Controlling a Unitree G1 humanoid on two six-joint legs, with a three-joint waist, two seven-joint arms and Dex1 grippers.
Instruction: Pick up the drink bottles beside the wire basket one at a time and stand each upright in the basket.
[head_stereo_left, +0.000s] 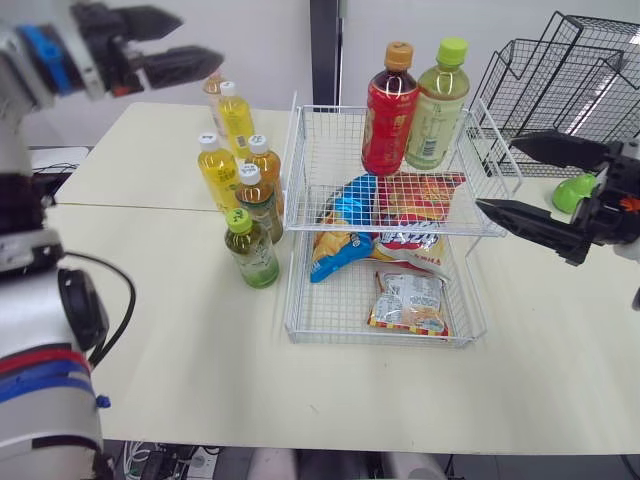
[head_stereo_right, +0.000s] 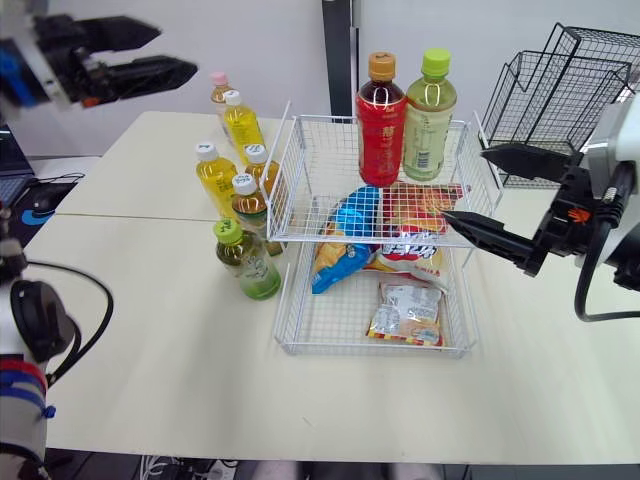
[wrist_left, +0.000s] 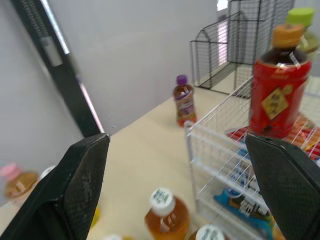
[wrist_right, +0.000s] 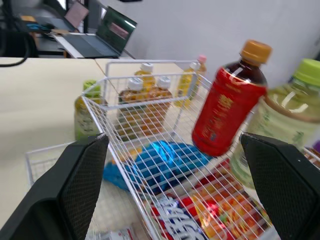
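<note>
A two-tier white wire basket (head_stereo_left: 304, 168) stands mid-table. In its upper tier a red bottle (head_stereo_left: 388, 110) with an orange cap and a pale green bottle (head_stereo_left: 437, 105) stand upright. Several bottles stand to the basket's left: a green tea bottle (head_stereo_left: 251, 250) in front, a brown one (head_stereo_left: 261, 203), and yellow ones (head_stereo_left: 217, 170) behind. My left gripper (head_stereo_left: 200, 38) is raised high above the table's far left, open and empty. My right gripper (head_stereo_left: 495, 175) hovers just right of the upper tier, open and empty.
Snack bags (head_stereo_left: 345, 225) and a packet (head_stereo_left: 408, 300) lie in the lower tier. A black wire rack (head_stereo_left: 570, 80) and a green object (head_stereo_left: 572, 192) sit at the back right. A small purple-capped bottle (wrist_left: 184, 100) stands behind the basket. The front of the table (head_stereo_left: 200, 350) is bare.
</note>
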